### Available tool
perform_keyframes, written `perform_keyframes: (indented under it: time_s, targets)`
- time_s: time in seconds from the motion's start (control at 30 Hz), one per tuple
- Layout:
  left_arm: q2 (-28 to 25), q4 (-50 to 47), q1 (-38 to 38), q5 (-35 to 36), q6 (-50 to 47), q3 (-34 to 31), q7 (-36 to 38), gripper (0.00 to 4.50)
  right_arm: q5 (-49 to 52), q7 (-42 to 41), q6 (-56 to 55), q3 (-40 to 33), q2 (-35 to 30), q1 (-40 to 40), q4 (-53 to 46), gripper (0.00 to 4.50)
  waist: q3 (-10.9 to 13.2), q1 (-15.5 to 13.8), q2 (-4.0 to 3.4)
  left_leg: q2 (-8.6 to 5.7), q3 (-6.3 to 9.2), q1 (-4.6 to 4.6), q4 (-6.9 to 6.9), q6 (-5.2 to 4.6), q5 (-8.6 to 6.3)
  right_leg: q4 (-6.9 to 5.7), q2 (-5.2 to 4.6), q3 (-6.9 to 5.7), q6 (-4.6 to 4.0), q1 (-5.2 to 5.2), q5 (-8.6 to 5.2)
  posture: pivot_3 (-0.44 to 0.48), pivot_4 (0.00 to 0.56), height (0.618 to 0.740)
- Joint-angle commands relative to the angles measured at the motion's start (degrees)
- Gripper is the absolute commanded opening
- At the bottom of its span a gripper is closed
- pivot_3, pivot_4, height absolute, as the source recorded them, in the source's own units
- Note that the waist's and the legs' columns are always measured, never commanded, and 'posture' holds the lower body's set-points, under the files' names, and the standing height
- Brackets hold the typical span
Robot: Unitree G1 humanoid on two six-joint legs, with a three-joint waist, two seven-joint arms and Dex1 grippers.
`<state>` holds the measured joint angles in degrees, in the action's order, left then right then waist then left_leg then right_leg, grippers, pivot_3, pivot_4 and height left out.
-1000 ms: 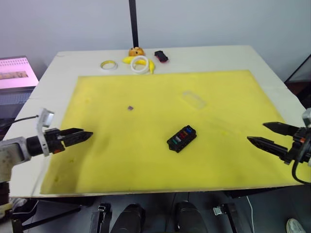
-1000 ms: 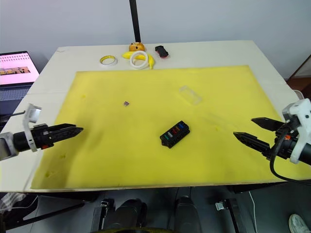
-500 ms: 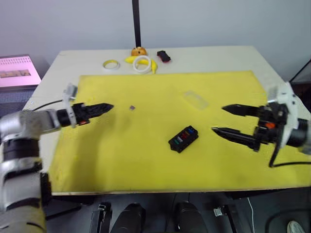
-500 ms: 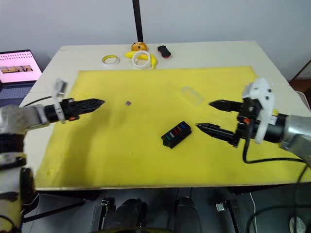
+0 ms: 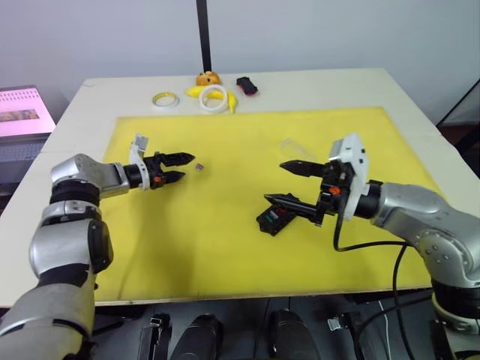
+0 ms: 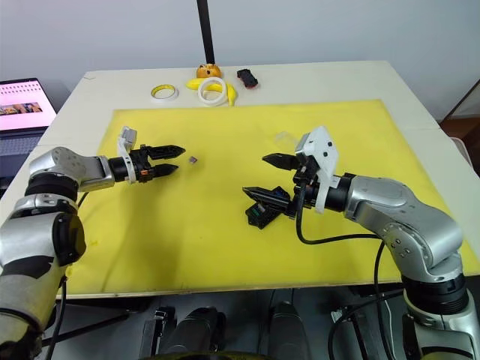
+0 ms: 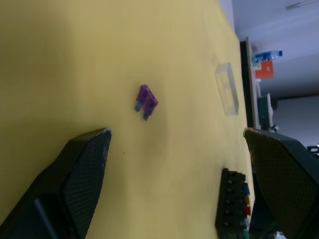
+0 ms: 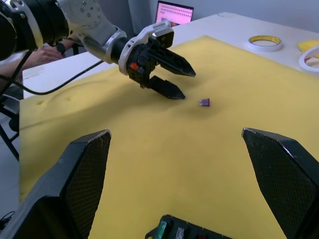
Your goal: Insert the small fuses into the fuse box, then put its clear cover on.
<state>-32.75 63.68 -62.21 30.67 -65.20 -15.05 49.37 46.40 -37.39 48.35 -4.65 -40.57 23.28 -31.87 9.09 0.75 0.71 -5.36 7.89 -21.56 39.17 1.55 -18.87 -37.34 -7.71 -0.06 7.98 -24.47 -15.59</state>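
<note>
The left end effector (image 5: 182, 167) is spread and empty, its tips aimed at the purple fuse (image 5: 199, 167) lying loose just beyond them on the yellow mat (image 5: 225, 247), toward the surface's middle. The right end effector (image 5: 286, 182), also spread and empty, hovers over the fuse box (image 5: 274, 220), so the left is nearer.
</note>
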Motion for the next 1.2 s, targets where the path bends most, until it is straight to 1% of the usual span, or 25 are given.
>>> perform_keyframes:
  time_s: [0.03, 0.17, 0.3, 0.4, 0.5, 0.73, 0.8, 0.93, 1.0, 1.2]
  targets:
    - [1.2, 2.6, -2.1, 0.7, 0.6, -3.5, -1.6, 4.50, -0.3, 0.5, -1.1, -0.3, 0.3, 0.5, -1.7, 4.47, 0.0, -0.1, 0.00, -0.01, 0.01, 0.00, 0.00, 0.00, 0.00, -0.01, 0.00, 0.00, 0.00, 0.00, 0.00, 0.000, 0.150, 0.740]
    - [4.2, 3.3, -2.1, -0.6, 1.5, -3.4, -1.6, 4.50, -1.0, 0.5, -0.9, 0.2, 0.0, 0.6, -1.9, 4.47, 0.0, -0.3, 0.00, -0.05, 0.03, 0.00, 0.02, 0.00, 0.00, -0.05, -0.03, 0.00, 0.00, 0.02, 0.00, 0.000, 0.150, 0.740]
    - [5.5, 4.7, -2.6, -0.5, 3.5, -5.8, -3.6, 4.50, -1.4, 0.8, -0.7, 0.2, -0.1, 0.7, -1.7, 4.47, 0.0, -0.5, 0.00, -0.11, 0.06, 0.00, 0.04, 0.00, 0.00, -0.06, -0.05, 0.00, 0.00, 0.04, 0.00, 0.000, 0.150, 0.740]
    - [6.7, 5.7, -3.0, -1.0, 5.5, -7.2, -6.6, 4.50, -1.9, 1.1, -0.8, 0.3, -0.2, 0.3, -1.9, 4.47, 0.0, -1.0, 0.00, -0.13, 0.06, 0.01, 0.06, 0.00, 0.00, -0.08, -0.06, 0.00, 0.00, 0.05, 0.00, 0.000, 0.150, 0.740]
    - [7.2, 6.5, -3.7, -0.1, 5.2, -9.1, -7.6, 4.50, -2.0, 1.3, -0.7, 0.0, -0.3, 0.1, -2.0, 4.47, 0.0, -1.5, 0.00, -0.15, 0.06, 0.01, 0.12, 0.00, 0.01, -0.10, -0.06, 0.00, 0.00, 0.08, 0.00, 0.000, 0.150, 0.740]
    - [9.4, 5.4, -4.8, -0.9, 2.6, -8.1, -4.2, 4.50, -2.3, 1.6, -0.7, -0.4, -0.4, -0.1, -2.1, 4.47, 0.0, -1.5, 0.01, -0.25, 0.10, 0.01, 0.14, 0.00, 0.01, -0.12, -0.08, 0.00, 0.00, 0.10, 0.00, 0.000, 0.150, 0.740]
    - [9.8, 5.4, -5.1, -1.1, 3.0, -8.3, -4.5, 4.50, -2.4, 1.7, -0.6, -0.3, -0.4, -0.1, -2.1, 4.47, 0.0, -1.4, 0.01, -0.25, 0.10, 0.00, 0.13, 0.00, 0.00, -0.11, -0.08, 0.00, 0.00, 0.10, 0.00, 0.000, 0.150, 0.740]
    - [10.9, 6.1, -5.5, -1.5, 4.7, -9.1, -7.1, 4.50, -2.7, 2.1, -0.5, -0.3, -0.6, -0.6, -2.3, 4.47, 0.0, -1.2, 0.01, -0.23, 0.08, 0.01, 0.10, 0.00, 0.01, -0.12, -0.06, 0.00, 0.01, 0.06, 0.00, 0.000, 0.150, 0.740]
    - [11.0, 6.7, -5.5, -1.2, 6.1, -10.4, -9.8, 4.50, -2.7, 2.3, -0.5, -0.4, -0.7, -0.9, -2.4, 4.47, 0.0, -1.2, 0.01, -0.23, 0.08, 0.01, 0.10, 0.01, 0.01, -0.12, -0.07, 0.00, 0.01, 0.06, 0.00, 0.000, 0.150, 0.740]
    - [10.0, 7.9, -5.0, 0.2, 8.8, -14.4, -15.5, 4.50, -2.7, 2.9, -0.4, -1.0, -1.0, -1.5, -2.8, 4.47, 0.0, -1.1, 0.01, -0.22, 0.07, 0.04, 0.10, 0.02, 0.01, -0.13, -0.06, 0.01, 0.01, 0.06, 0.00, 0.000, 0.150, 0.740]
